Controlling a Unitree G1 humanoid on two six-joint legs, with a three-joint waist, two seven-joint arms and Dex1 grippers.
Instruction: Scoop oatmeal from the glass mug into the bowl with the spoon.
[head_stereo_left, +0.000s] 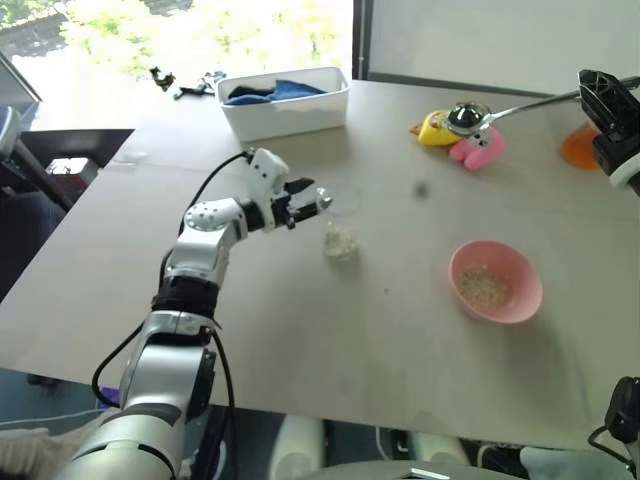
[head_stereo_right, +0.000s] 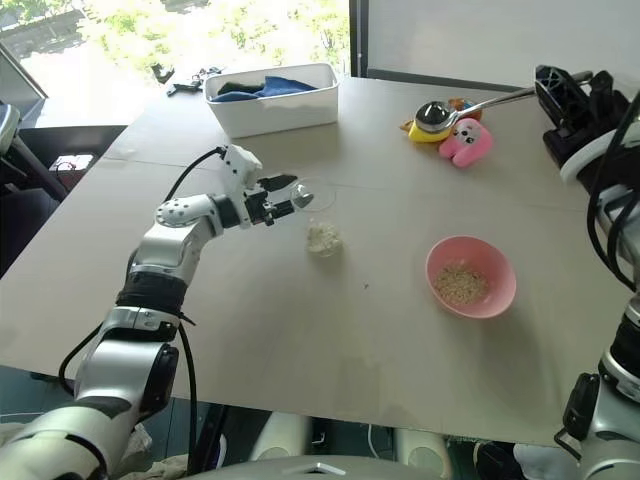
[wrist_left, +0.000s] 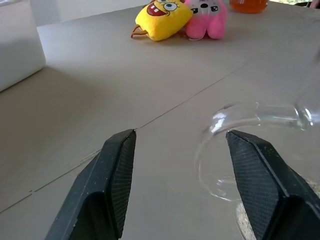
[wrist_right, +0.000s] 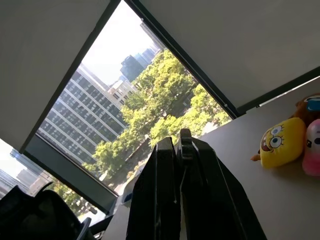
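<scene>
One pink bowl (head_stereo_left: 496, 281), one glass mug (head_stereo_left: 340, 232) just beyond the left gripper (head_stereo_left: 305, 203), and one spoon (head_stereo_left: 505, 112) in the right gripper (head_stereo_left: 598, 100). Two plush toys: one yellow toy (head_stereo_left: 432, 128), one pink toy (head_stereo_left: 478, 149). One white tub (head_stereo_left: 285, 103) and one orange flask (head_stereo_left: 580, 146) sit on the surface (head_stereo_left: 300, 330).

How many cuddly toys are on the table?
2. A yellow plush toy and a pink plush toy lie side by side, touching, at the table's far side. A brown bit beside them in the right wrist view may be another, mostly hidden.
</scene>
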